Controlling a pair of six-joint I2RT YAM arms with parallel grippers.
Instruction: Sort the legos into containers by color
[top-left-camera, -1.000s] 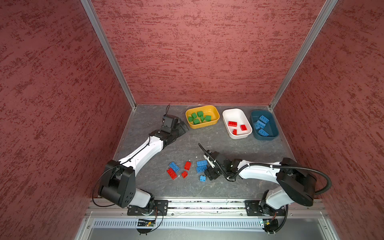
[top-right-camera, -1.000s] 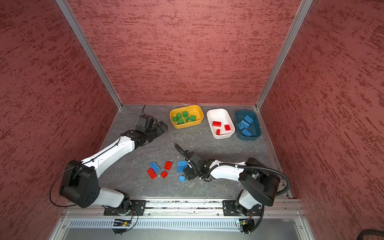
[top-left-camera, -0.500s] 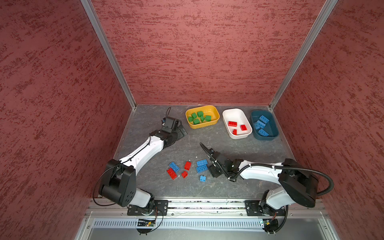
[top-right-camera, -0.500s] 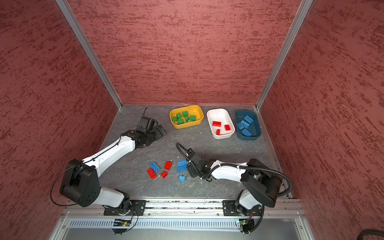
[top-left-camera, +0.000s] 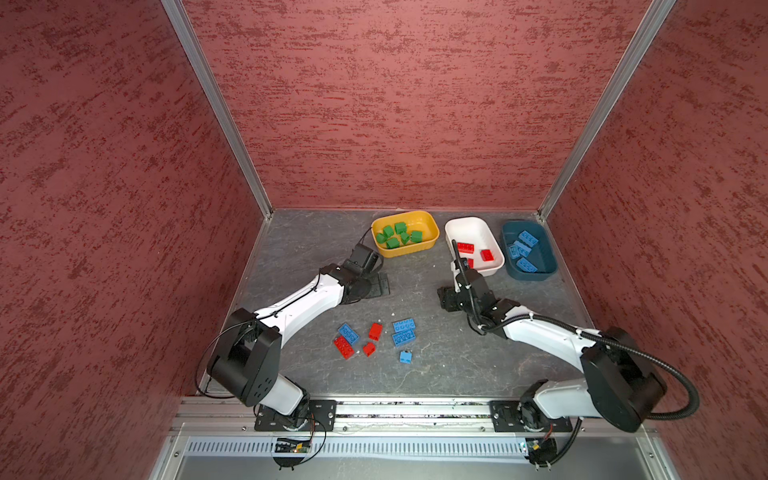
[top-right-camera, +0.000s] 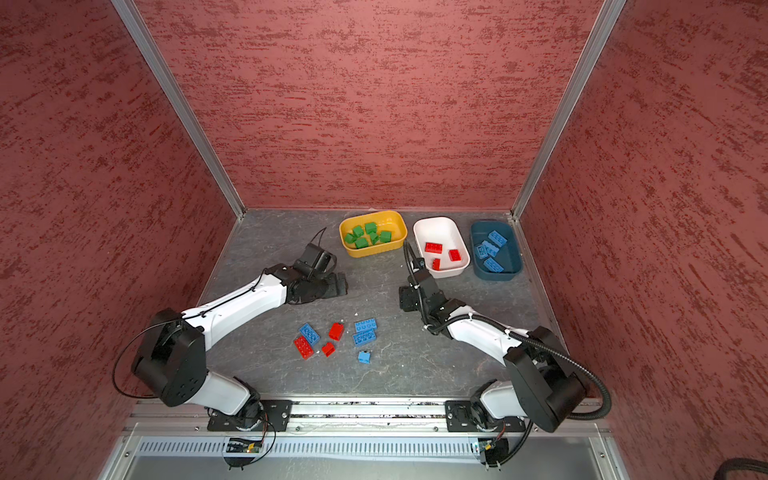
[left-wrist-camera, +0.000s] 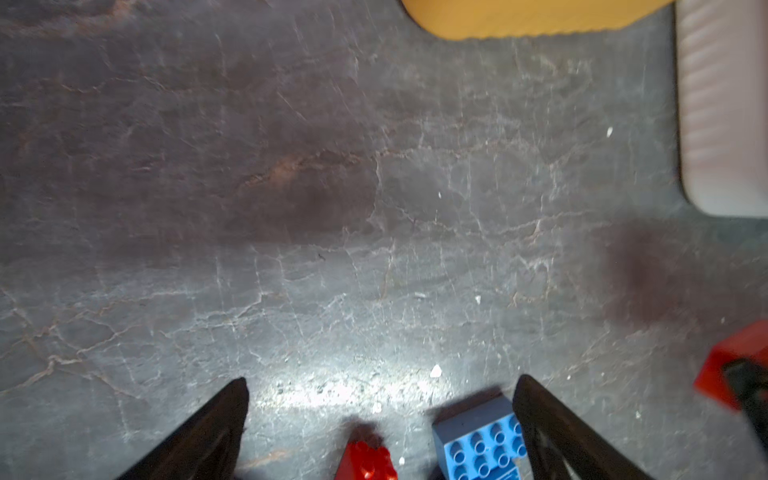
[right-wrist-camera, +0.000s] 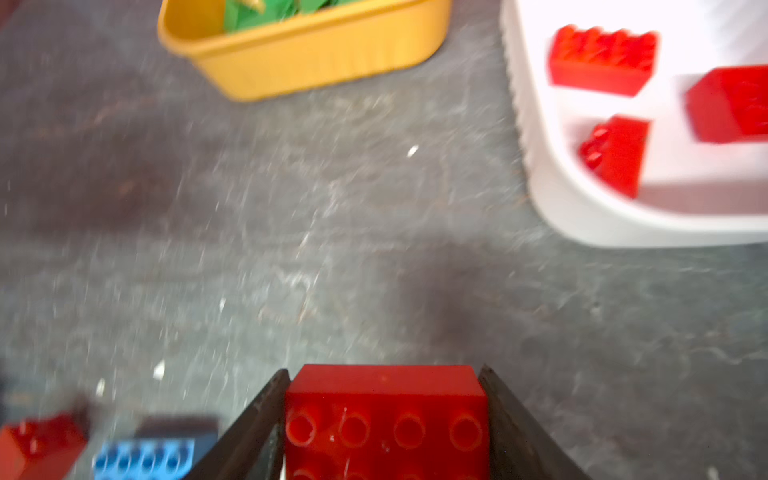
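Our right end effector, clamped on an oblong red studded plastic brick, has newly swung from the lower-centre loose pile up near the white plastic tub, nearly sorted; our left end effector gapes empty.

A lab test cell: red panel walls, aluminium base rail.

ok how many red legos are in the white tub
3. In the white tub: a long brick about midway along, toward the left-hand wall, a second brick by the right-hand wall, a third brick at the near end. None looks hidden.
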